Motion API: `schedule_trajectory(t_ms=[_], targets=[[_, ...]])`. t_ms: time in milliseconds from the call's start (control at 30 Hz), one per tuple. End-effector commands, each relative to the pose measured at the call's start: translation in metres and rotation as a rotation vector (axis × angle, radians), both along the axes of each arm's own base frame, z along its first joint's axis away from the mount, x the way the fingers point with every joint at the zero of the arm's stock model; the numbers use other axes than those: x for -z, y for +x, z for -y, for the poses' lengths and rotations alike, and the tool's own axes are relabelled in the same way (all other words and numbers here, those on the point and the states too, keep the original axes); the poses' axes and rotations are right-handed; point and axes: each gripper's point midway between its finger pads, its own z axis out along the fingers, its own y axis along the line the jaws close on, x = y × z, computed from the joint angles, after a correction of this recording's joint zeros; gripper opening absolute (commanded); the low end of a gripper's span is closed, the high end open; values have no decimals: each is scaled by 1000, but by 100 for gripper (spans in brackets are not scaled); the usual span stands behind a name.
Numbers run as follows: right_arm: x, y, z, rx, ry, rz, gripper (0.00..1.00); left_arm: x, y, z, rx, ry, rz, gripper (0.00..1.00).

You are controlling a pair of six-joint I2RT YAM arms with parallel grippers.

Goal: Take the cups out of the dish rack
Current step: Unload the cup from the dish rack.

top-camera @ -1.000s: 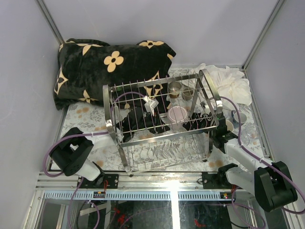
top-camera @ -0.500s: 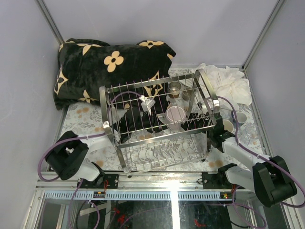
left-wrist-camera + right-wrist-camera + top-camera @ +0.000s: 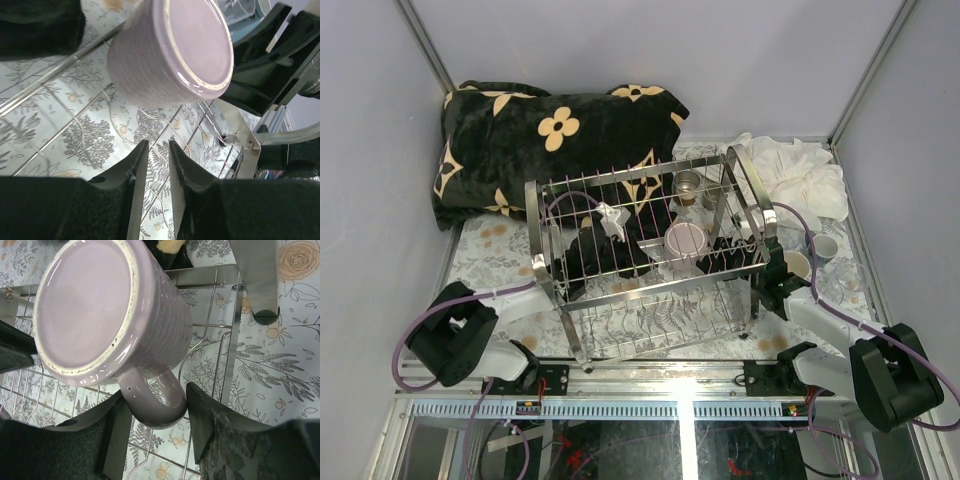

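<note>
Pink-mauve mug (image 3: 100,310) is not out yet. It sits upside down on the lower tier of the dish rack (image 3: 640,288), right of centre, tilted so its base faces the camera. It has a ribbed glazed wall, a flat unglazed foot ring with a few dark specks, and a loop handle pointing near-right. No chips visible.

Right hand (image 3: 156,405) reaches in from the rack's right end, with one finger on each side of the handle. Both look in contact, so I read it as pinching the handle, with the lift not started.

Left hand (image 3: 158,145) is inside the rack to the mug's left. Its fingers are almost pressed together with only a slit between them, holding nothing and clear of the mug.

Done so far: a cream cup (image 3: 798,264) and a second cup (image 3: 824,245) stand on the bench (image 3: 490,245), just right of the rack.

Left to do: this mug, and possibly a greyish cup (image 3: 688,183) at the rack's far edge. I can't tell whether that one is in the rack or behind it.

Rough estimate: past halfway.
</note>
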Motion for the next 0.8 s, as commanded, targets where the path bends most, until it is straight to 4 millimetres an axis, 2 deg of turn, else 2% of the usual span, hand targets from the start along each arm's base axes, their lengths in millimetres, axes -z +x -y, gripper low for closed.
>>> schedule_trajectory(t_ms=[0,367,767], targets=[[-4,6,-5,-3,8,22,52,-21,30,-29,-200,-42,65,22],[-2,6,-8,-17,3,5,52,-26,13,-38,-173,-72,82,22],[2,9,-8,-18,-8,-16,52,-20,-5,-57,-193,-49,110,22]])
